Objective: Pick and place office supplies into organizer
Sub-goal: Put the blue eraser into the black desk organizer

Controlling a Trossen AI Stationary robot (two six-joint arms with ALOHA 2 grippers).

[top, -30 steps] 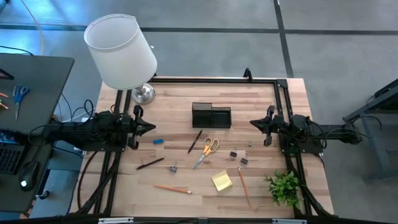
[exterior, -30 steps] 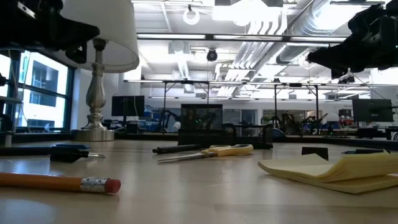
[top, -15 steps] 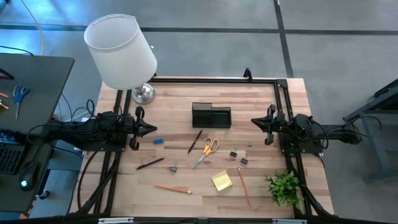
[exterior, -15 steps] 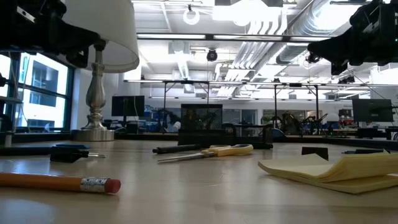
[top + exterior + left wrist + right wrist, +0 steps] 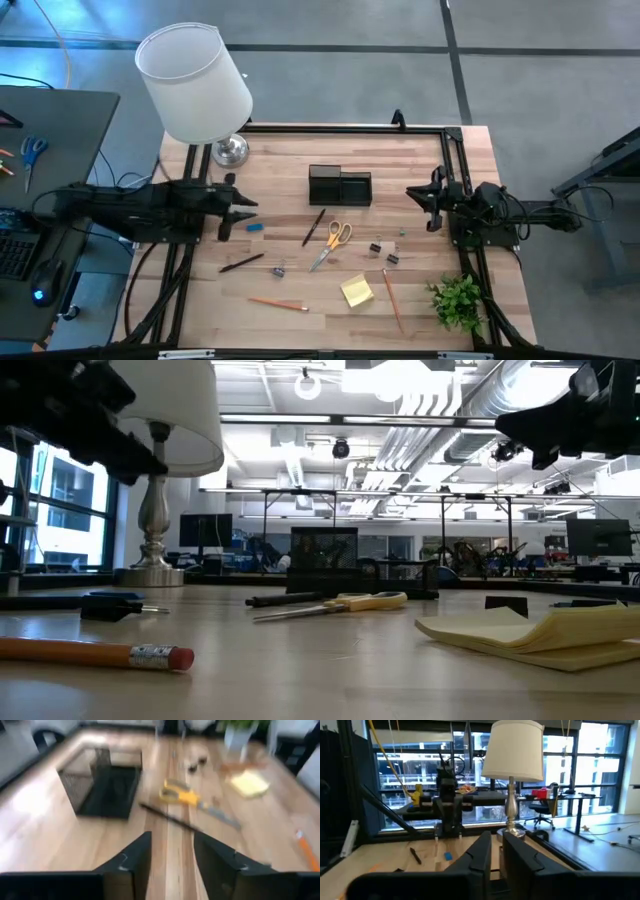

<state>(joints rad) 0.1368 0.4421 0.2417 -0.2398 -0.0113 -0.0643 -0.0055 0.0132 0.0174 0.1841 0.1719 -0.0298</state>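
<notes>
The black organizer (image 5: 340,186) stands at the table's far middle, and shows in the left wrist view (image 5: 102,782) too. In front of it lie yellow-handled scissors (image 5: 332,243), a dark pen (image 5: 313,227), a blue eraser (image 5: 254,228), a dark pencil (image 5: 241,263), two orange pencils (image 5: 278,303) (image 5: 392,298), a yellow sticky-note pad (image 5: 356,291) and small binder clips (image 5: 385,252). My left gripper (image 5: 172,845) hovers open above the table's left part, just left of the eraser. My right gripper (image 5: 496,845) hovers at the right side with a narrow gap between its fingers. Neither holds anything.
A white-shaded lamp (image 5: 195,85) stands at the far left corner, close to my left arm. A small green plant (image 5: 458,300) sits at the near right corner. A black frame (image 5: 345,127) runs along the table's far edge and sides.
My left gripper has reached a little toward the table's right edge and tipped downward toward the supplies. My right gripper has risen slightly.
</notes>
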